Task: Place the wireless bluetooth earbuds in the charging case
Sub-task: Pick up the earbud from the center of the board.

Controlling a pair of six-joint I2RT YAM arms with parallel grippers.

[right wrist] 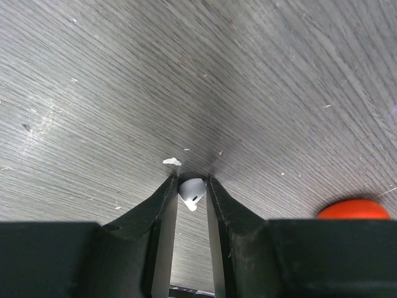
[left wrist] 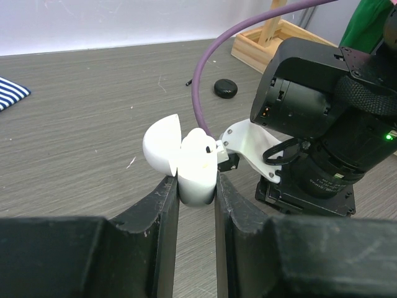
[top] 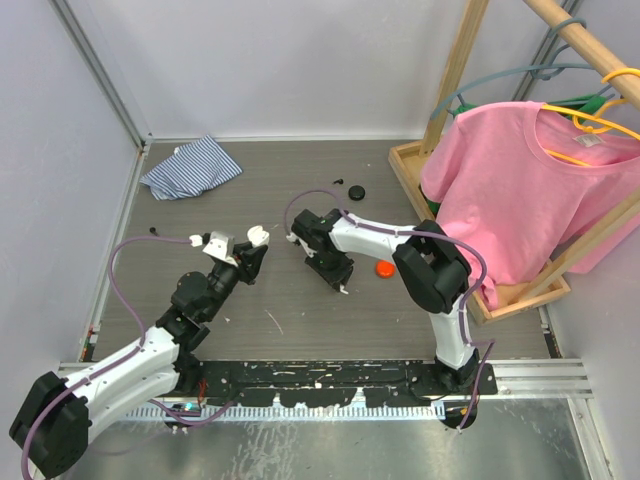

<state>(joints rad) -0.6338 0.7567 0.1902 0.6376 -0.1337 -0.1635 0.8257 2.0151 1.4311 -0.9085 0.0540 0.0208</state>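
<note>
Down against the table (right wrist: 93, 93), a white earbud (right wrist: 193, 190) sits pinched between the fingers of the right gripper (right wrist: 191, 181), with a red round case (right wrist: 353, 209) near it. The left gripper (left wrist: 196, 185) clamps the white charging case (left wrist: 198, 164), whose lid stands flipped open.

charging case (left wrist: 200, 169) in left gripper (left wrist: 196, 181), earbud (right wrist: 192, 190) in right gripper (right wrist: 191, 181), round case (right wrist: 353, 209) right of it, cloth (top: 190, 167) back left

White earbud (right wrist: 192, 191) pinched between the fingers (right wrist: 162, 214), grey woodgrain table (right wrist: 186, 74), red rounded object (right wrist: 353, 210) lower right
</note>
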